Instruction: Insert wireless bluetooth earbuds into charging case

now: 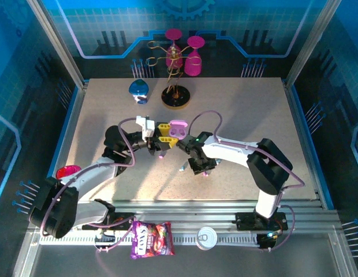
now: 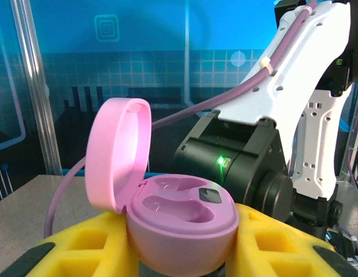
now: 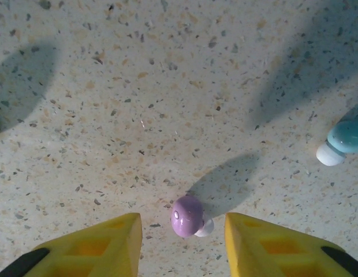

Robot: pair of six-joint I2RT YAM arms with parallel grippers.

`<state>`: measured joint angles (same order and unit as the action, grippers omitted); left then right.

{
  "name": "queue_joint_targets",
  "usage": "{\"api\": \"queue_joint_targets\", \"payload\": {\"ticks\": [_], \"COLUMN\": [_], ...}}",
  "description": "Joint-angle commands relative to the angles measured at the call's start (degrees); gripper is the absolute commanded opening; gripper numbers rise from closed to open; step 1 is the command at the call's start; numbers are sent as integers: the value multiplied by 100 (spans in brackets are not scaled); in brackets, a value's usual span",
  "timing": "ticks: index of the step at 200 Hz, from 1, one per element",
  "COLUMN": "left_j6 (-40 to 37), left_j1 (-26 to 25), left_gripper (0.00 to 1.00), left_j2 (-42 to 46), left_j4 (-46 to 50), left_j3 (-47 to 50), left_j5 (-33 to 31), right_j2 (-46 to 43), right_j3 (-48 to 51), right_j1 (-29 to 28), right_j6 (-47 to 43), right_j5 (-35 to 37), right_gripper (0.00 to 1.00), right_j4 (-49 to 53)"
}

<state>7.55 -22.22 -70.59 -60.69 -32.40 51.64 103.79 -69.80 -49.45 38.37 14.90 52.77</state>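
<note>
Item one: my left gripper (image 2: 179, 261) pinches the pink charging case (image 2: 185, 231), lid (image 2: 112, 156) raised.
Item two: my right gripper (image 3: 180, 245), spread above the table (image 3: 167, 86), straddles a purple earbud (image 3: 186, 216) without touching it. A pale blue earbud (image 3: 343, 138) lies apart.

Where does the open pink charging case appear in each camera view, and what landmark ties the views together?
Top external: pink charging case at table centre, held by the left gripper.
Left wrist: the case sits low centre, lid raised at left, between yellow fingers.
Right wrist: tabletop with a purple earbud between the right gripper's fingers.
Shared landmark: the right arm, beside the case from above, behind it from the left wrist.
</note>
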Motion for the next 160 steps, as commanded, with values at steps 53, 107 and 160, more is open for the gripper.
{"api": "queue_joint_targets", "payload": {"ticks": [53, 107, 160], "left_j6": [-357, -368, -366], "left_j1": [47, 49, 49], "left_gripper": [28, 28, 28], "left_j2": [270, 268, 270], "left_j4": [268, 294, 320], "left_j3": [103, 94, 80], "left_j5": [-134, -136, -134], "right_j2": [438, 566, 656], "right_j3": [-403, -446, -464], "right_j1": [-289, -308, -310], "right_j6": [261, 197, 123], "right_j5": [407, 382, 347], "right_gripper": [31, 27, 25], "right_j4": [692, 699, 682]}}
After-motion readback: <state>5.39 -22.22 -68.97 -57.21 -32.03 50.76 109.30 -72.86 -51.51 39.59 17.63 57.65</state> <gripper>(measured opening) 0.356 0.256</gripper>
